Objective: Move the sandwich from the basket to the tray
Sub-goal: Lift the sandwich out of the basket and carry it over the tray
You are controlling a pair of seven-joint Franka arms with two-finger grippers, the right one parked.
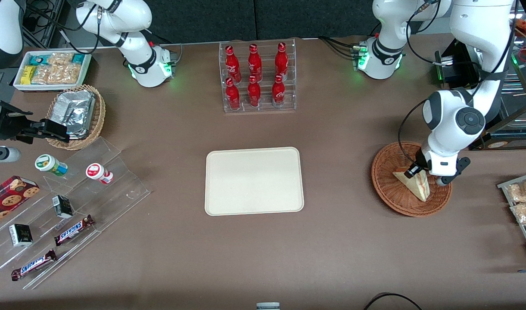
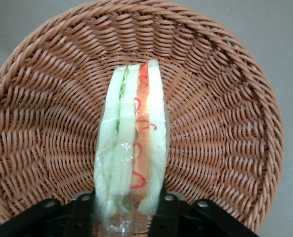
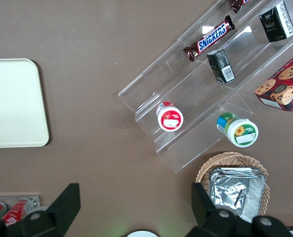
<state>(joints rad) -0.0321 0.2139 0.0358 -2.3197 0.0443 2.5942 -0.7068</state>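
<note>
One sandwich (image 1: 415, 186) is sitting in the reddish-brown basket (image 1: 385, 189), and the left arm's gripper (image 1: 419, 171) is clamping onto its wide bread end, so the wedge is running straight out from between the fingers. In the left wrist view the sandwich (image 2: 131, 153) is standing on edge between the black fingers (image 2: 82, 210), its red and green layers facing the camera, its long axis pointing from the gripper toward the basket's (image 2: 220, 113) rim at 12 o'clock. In the front view that same axis is slanting from the gripper toward about 5 o'clock, with the tip lying nearest the camera.

One cream tray (image 1: 254, 181) is lying bare near the table's middle, at roughly 9 o'clock from the basket and well apart from it, so the coming carry is probably a lift clear of the wicker wall followed by a long sideways sweep.

Counted, besides these: six red bottles (image 1: 254, 77) are standing in a clear rack, two Snickers bars (image 1: 73, 229) are resting on the acrylic steps, and one smaller tan basket (image 1: 97, 124) is holding foil packs.
</note>
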